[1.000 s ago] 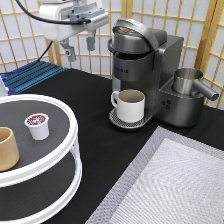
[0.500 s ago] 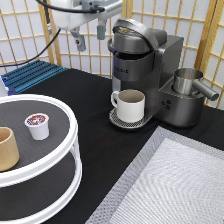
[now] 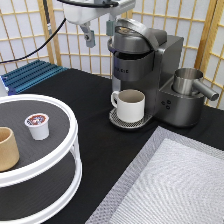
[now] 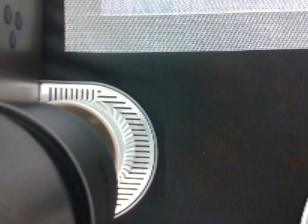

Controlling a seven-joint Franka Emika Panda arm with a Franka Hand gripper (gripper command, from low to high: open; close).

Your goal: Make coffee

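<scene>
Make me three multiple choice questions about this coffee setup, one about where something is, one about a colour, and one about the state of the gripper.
1. Where is the coffee pod?
A. inside the coffee machine
B. on the top tier of the round white stand
C. in the white mug

2. What colour is the handleless cup beside the pod?
A. tan
B. blue
C. green

3. How is the gripper?
A. shut on the pod
B. shut on the mug handle
C. open and holding nothing

Answers:
1. B, the pod sits on the stand at the exterior view's left, far from the coffee machine.
2. A, its wall is tan.
3. C, its fingers hang apart beside the machine, at the exterior view's top, while the white mug stands under the spout.
</scene>
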